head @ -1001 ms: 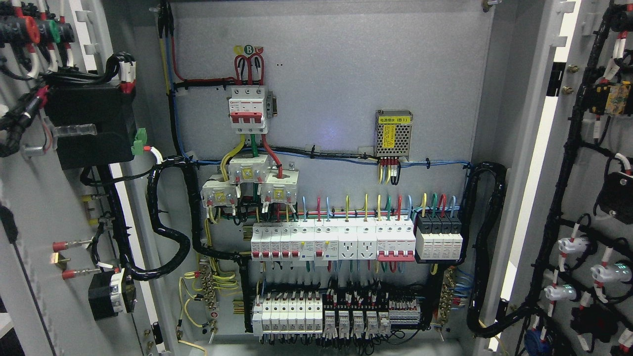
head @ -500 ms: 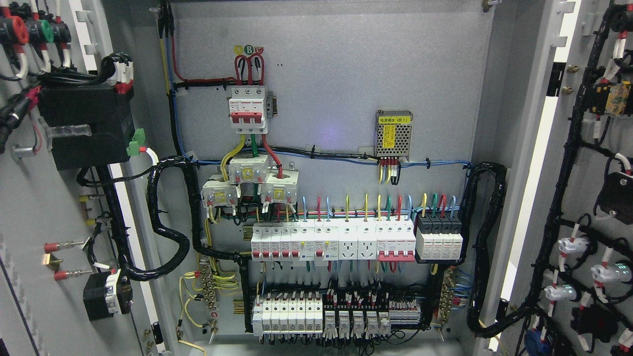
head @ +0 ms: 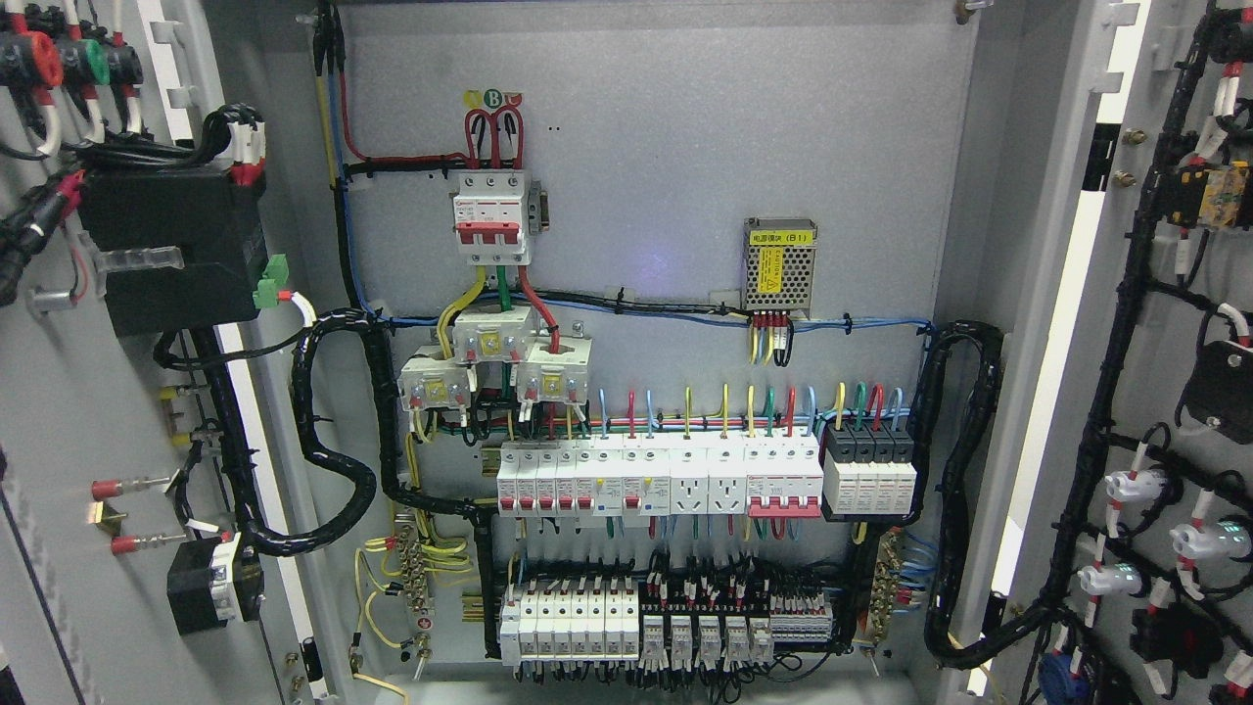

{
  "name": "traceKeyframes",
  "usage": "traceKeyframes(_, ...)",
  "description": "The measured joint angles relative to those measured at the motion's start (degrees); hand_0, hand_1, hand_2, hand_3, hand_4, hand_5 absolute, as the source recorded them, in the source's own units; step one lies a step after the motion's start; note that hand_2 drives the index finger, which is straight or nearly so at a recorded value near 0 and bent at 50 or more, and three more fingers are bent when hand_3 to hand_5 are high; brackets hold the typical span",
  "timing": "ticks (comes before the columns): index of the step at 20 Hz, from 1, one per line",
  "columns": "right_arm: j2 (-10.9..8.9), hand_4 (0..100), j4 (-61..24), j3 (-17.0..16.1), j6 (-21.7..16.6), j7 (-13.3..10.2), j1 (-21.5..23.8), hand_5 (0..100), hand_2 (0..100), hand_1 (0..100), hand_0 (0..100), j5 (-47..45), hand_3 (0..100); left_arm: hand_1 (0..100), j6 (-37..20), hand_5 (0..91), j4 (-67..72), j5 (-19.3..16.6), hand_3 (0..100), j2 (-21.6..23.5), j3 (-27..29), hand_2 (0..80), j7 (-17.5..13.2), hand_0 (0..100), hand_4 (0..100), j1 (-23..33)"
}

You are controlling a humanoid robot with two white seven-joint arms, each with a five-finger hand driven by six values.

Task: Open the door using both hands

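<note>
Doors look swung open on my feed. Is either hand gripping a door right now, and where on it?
It cannot be told: neither hand shows in the head view. Only the left door and right door, both open, frame the cabinet's back panel.

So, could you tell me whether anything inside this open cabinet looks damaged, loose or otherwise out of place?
Nothing stands out. Both doors, left door and right door, stand open, the breaker rows sit level, and the wiring looks bundled and attached. Neither robot hand shows.
</note>
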Motion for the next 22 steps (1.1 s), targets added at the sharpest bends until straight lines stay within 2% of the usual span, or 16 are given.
traceKeyframes(5,-1.93,0,-0.2,-1.7,-8.7,-2.8,3.1,0,0,0,11,0.0,0,0,0.2,0.0,-1.1,-0.2,0,0.0,-1.0,0.0,0.0,0,3,0.6)
traceKeyframes(10,-4.67,0,-0.9,-2.9,-15.1,-6.8,7.1,0,0,0,11,0.1,0,0,0.2,0.0,-9.4,-0.5,0,0.4,-3.7,0.0,0.7,0,3,4.2)
traceKeyframes(18,-11.19,0,-2.1,-5.3,-21.3,-7.9,14.9,0,0,0,11,0.1,0,0,0.1,0.0,-28.3,-2.6,0,1.4,-7.8,0.0,0.8,0,3,11.2)
traceKeyframes(22,-14.16,0,-2.8,-7.3,-24.7,-8.0,20.0,0,0,0,11,0.0,0,0,0.3,0.0,-38.3,-3.0,0,1.9,-9.9,0.0,2.5,0,3,15.0)
